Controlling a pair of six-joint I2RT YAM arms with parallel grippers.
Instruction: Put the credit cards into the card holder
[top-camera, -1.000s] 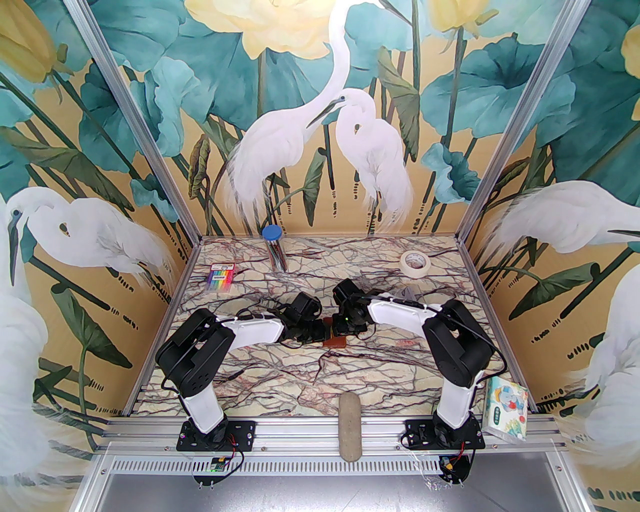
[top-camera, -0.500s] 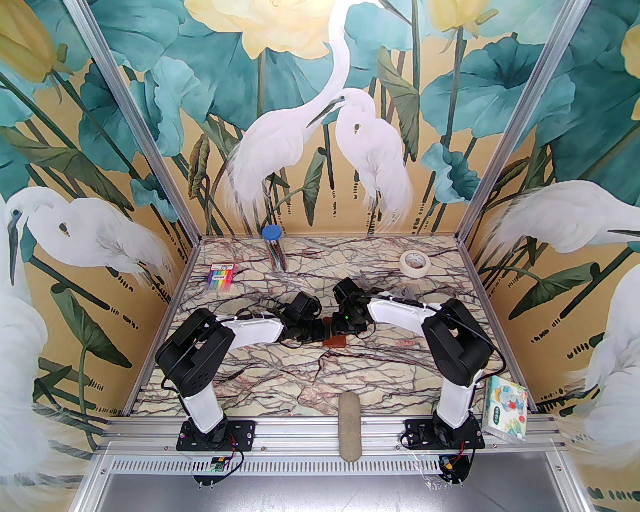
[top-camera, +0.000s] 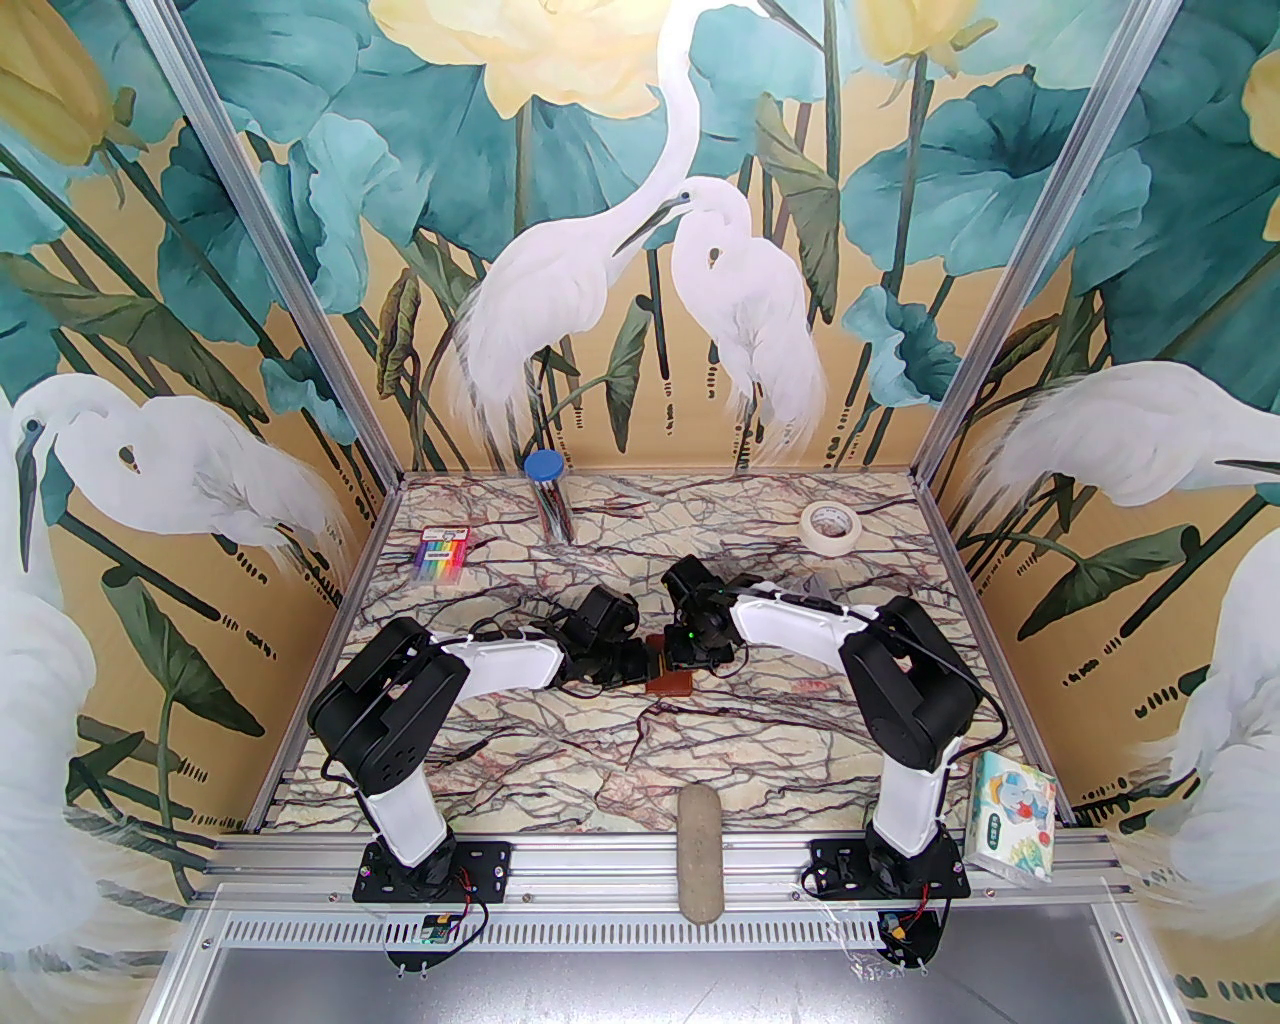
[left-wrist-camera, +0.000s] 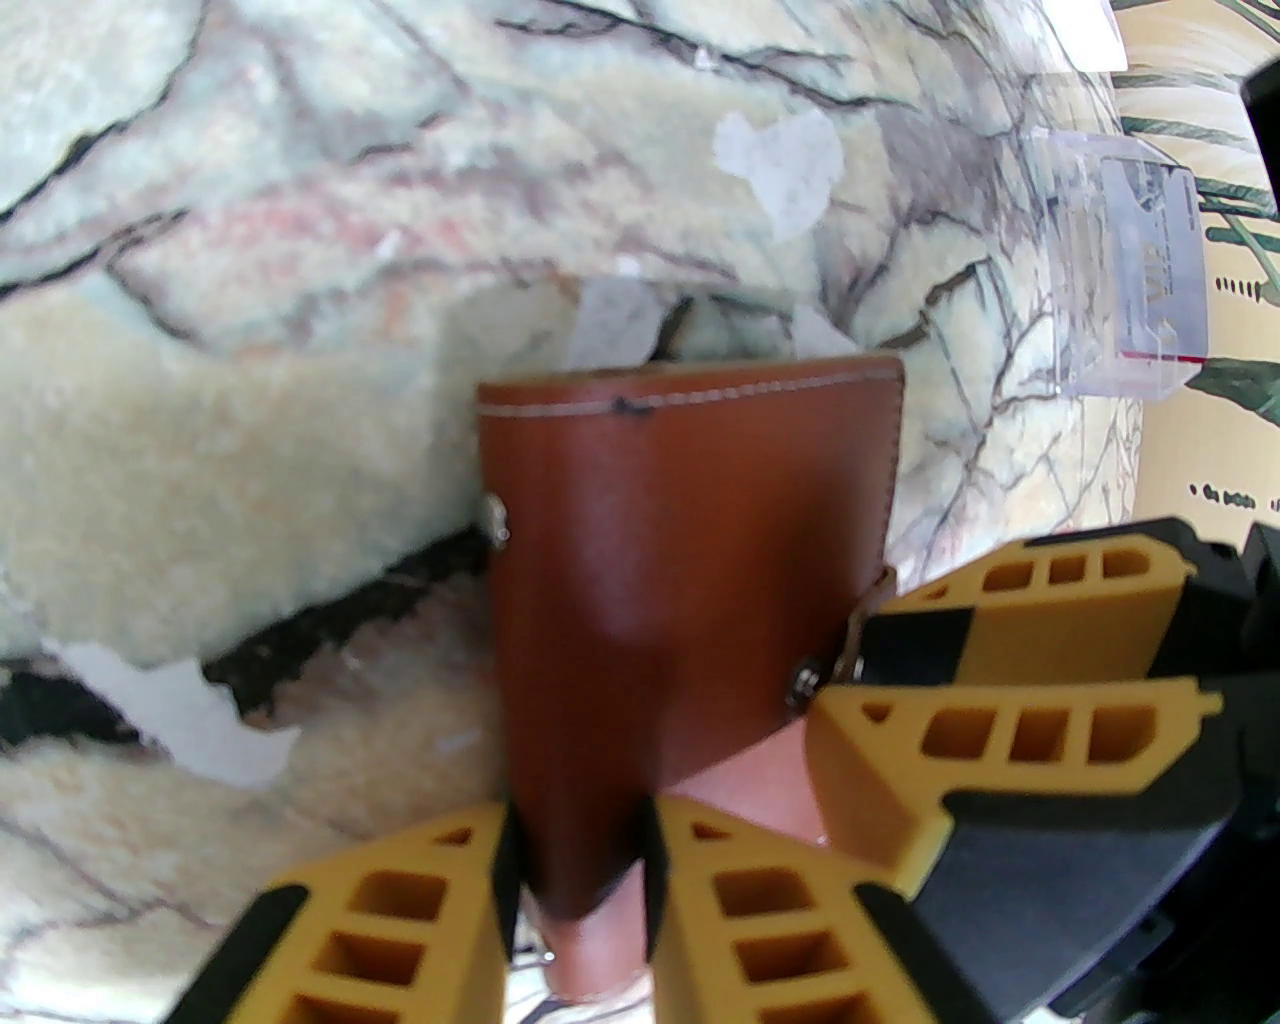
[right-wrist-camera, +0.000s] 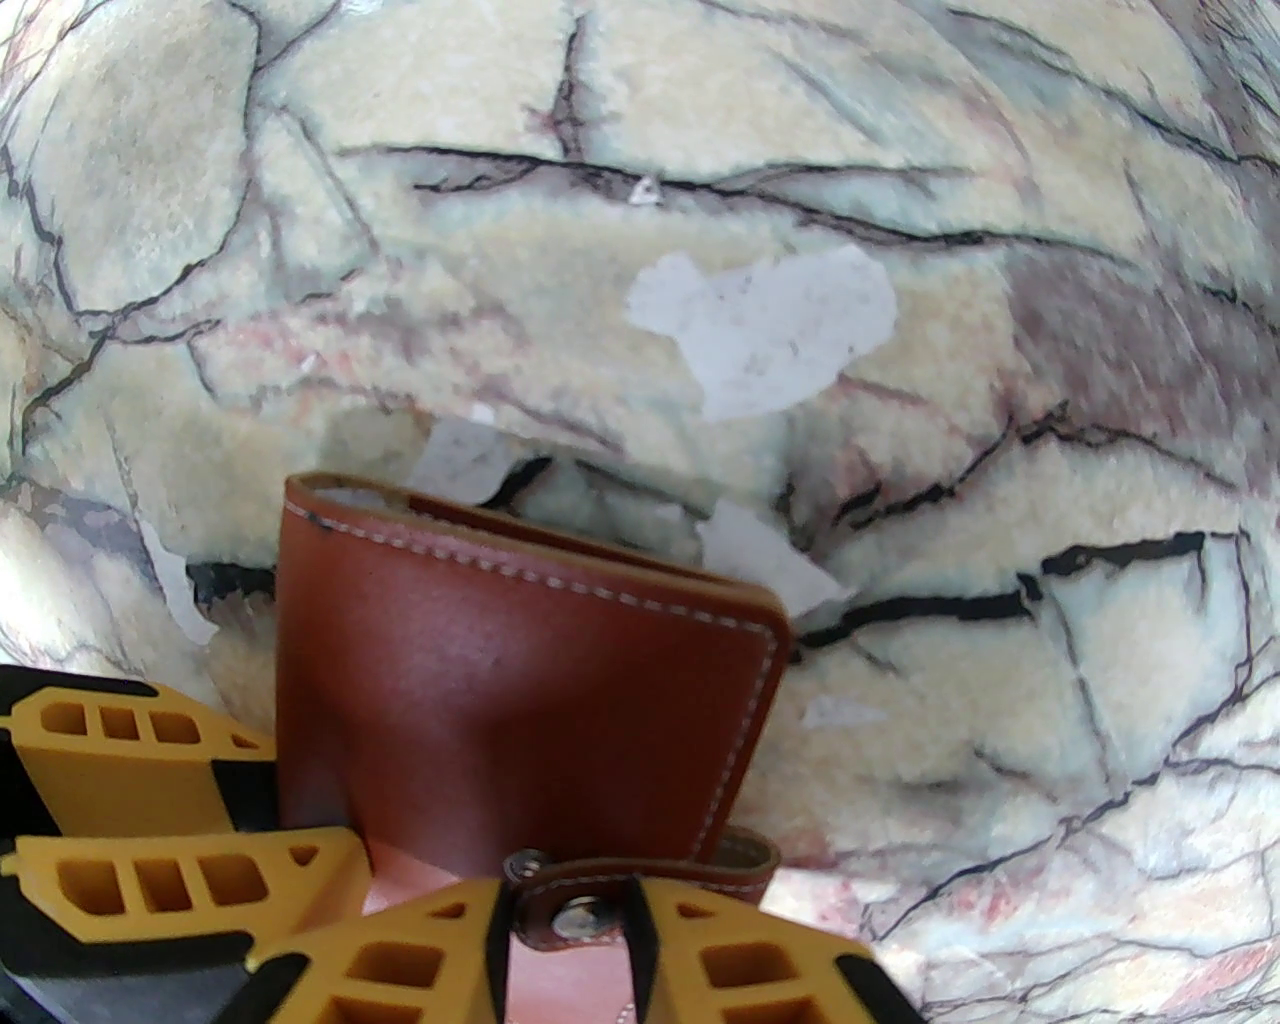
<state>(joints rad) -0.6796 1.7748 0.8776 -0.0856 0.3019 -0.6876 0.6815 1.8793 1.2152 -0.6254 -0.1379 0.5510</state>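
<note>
Landmark for all positions: card holder (top-camera: 668, 682), lying mid-table between the two wrists.

Left of holder: the left gripper (left-wrist-camera: 578, 815) is clamped on the holder's near edge, with one yellow finger on each face of the folded leather. Compared with a second ago, its wrist sits a touch farther left in the top view. The grip looks unchanged.

Holder itself: reddish-brown and folded, stitched edge pointing away from both claws. No inner sleeves are showing. It has stayed in place while the wrists shifted slightly, so the pair are not carrying it. Whether it is clear of the marble table (top-camera: 640, 760) I cannot tell.

Right of holder: the right gripper (right-wrist-camera: 565, 900) is pinched on the snap tab (right-wrist-camera: 560, 905), metal button visible between the fingers. Its wrist has crept up and leftward over the same second.

Far right of holder: one pale credit card (left-wrist-camera: 1160, 250) rests well apart, inside a clear plastic case. The other cards are not made out.

Judgement: this is the opening step, with the left claw anchoring and the right pulling the tab. The shift is small and the flap is not yet spread, so no card can go in.
</note>
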